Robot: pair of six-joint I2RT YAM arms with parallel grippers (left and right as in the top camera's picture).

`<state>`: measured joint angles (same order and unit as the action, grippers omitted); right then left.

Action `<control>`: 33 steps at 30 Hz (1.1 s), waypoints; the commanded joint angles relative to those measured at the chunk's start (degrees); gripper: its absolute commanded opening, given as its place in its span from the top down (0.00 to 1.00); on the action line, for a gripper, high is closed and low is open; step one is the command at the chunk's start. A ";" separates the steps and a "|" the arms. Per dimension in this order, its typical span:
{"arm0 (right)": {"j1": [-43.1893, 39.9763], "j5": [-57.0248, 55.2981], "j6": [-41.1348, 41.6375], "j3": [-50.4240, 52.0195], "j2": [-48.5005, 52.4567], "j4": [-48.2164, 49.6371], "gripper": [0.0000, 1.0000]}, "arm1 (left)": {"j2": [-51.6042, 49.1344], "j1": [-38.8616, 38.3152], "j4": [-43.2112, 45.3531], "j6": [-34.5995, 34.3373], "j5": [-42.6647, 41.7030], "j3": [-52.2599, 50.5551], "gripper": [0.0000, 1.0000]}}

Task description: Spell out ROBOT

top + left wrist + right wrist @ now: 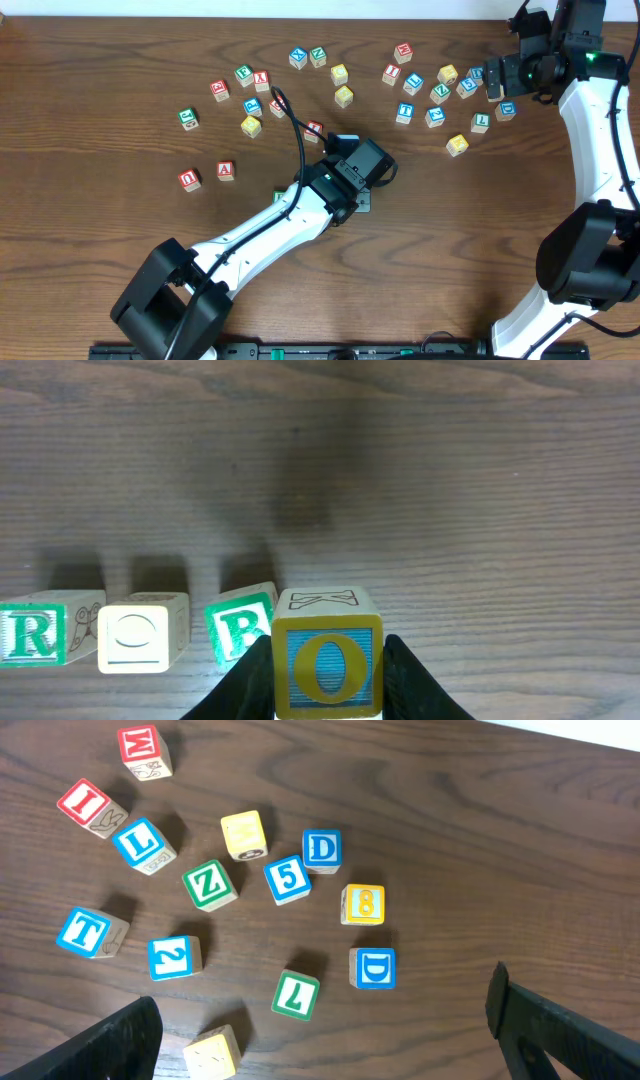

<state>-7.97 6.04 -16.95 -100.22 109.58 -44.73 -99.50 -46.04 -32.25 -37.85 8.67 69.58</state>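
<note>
Overhead: my left gripper (pixel 350 172) is low over the bench (pixel 450 260), and my wrist hides whatever it carries. The loose alphabet cubes lie scattered beyond it. They are too small for a sure count. My right gripper (pixel 495 78) hangs over the cluster well apart from it, to the far right.

Left wrist: my left gripper (pixel 328 685) is clamped on the blue-and-yellow O cube (pixel 327 645). There are four cubes here. Running leftwards from the gripper they are the green B cube (pixel 243 628) just beside it, the pale O cube (pixel 135 640), then the green R cube (pixel 35 635). I judge I am placing the fourth letter. The cube is not touching the bench yet. Next it needs squaring just right of B, then letting go.

Right wrist: my right gripper (pixel 325 1025) is spread wide with nothing in it. I count thirteen cubes: six blue, two red, two green and three yellow. Only one is a blue T cube (pixel 88 932), the letter the word lacks.
</note>
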 commanded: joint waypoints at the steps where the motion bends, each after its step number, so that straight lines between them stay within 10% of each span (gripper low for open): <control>1: 0.13 0.55 0.83 -0.79 0.07 0.07 0.01 | -0.42 -0.07 0.59 -0.87 -2.10 -0.92 0.80; 33: 0.13 0.55 0.83 -0.79 0.07 0.04 0.01 | -0.48 -0.07 6.75 -2.56 -5.05 -5.29 0.80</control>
<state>-7.97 6.04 -16.95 -100.22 109.58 -44.75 -99.55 -46.04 -25.93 -39.66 4.43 65.17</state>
